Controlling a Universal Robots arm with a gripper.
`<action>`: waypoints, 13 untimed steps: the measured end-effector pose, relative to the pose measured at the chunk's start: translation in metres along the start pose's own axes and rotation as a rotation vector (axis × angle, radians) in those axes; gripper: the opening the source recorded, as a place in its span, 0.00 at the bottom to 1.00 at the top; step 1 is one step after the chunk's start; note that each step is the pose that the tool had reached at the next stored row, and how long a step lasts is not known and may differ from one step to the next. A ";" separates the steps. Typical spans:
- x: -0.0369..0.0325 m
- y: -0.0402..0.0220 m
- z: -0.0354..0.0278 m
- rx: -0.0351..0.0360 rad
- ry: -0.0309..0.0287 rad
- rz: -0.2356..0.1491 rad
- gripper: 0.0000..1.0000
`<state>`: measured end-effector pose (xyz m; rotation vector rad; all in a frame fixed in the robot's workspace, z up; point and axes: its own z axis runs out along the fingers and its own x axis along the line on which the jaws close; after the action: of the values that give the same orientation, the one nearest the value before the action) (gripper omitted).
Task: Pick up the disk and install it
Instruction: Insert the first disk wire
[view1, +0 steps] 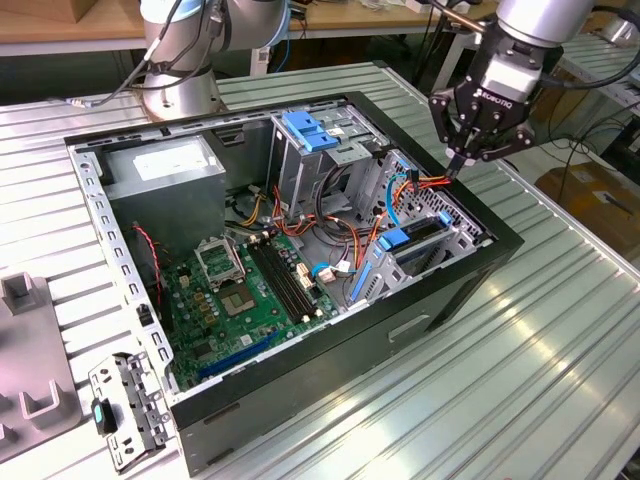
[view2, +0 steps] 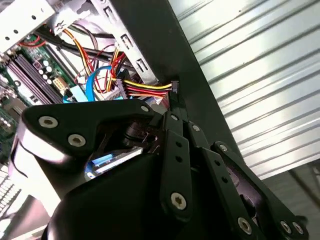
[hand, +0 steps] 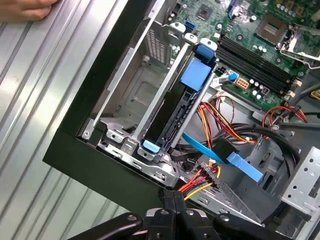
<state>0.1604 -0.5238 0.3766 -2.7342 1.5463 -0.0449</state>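
Blue plastic framed the disk (view1: 418, 240), which already stood on edge in the metal drive cage (view1: 450, 222) of the open computer case (view1: 470, 282), toward three o'clock of the case in the exterior view. In the first wrist view the disk (hand: 196, 75) lay slotted between the cage rails, so picking and seating looked done. The jaws hung at about one o'clock from the disk, drawn together to a point, with their tips at the plug of the red-and-yellow cable (view2: 145, 89). Whether they pinched that plug, or whether the disk's cables were connected, could not be made out.
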 end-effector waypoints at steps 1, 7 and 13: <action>0.0000 0.0000 0.0000 0.0004 -0.0003 -0.018 0.11; 0.0000 0.0000 0.0000 0.0033 -0.0019 -0.134 0.11; 0.0007 -0.0011 0.0002 0.0058 -0.0033 -0.232 0.24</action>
<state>0.1617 -0.5238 0.3763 -2.8916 1.2186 -0.0446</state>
